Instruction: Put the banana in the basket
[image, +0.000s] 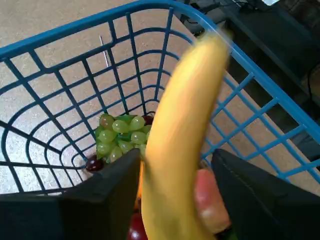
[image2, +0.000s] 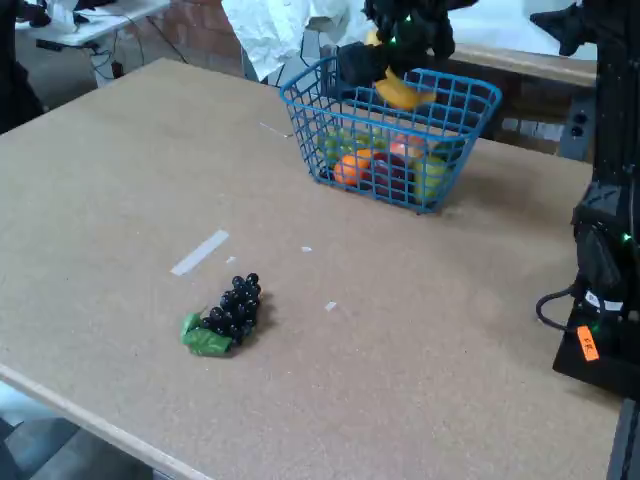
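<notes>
From the fixed view, going left to right: a strip of tape (image2: 200, 252) lies on the table (image2: 110, 170), then a dark grape bunch (image2: 225, 317) with its green leaf sits near the front edge, well apart from everything else and no part of my job. Further right and toward the back stands the basket (image2: 440, 190), and I hang over it.

My gripper (image: 172, 175) is opening around the banana (image: 187, 120). In the wrist view my two dark jaws flank its lower part on either side, and the rest of it sticks up and away from me, a little blurred at the tip. I have held it low down, I judge, so that the long free end can go into the basket first without my fingers catching the wire. In the fixed view the banana (image2: 402, 92) is above the basket's opening, about level with the rim, not yet resting on anything inside.

The basket is already well stocked. Looking down past the banana, I see a green grape bunch (image: 119, 137) against the near-left wall, with dark red fruit (image: 94, 164) beside it and a pinkish piece (image: 210, 197) just right of the banana. From the side, an orange fruit (image2: 352, 166) and red and green ones show through the mesh.

As I judge it, only the rest of the letting-go is left: the banana should settle on top of the heap.
</notes>
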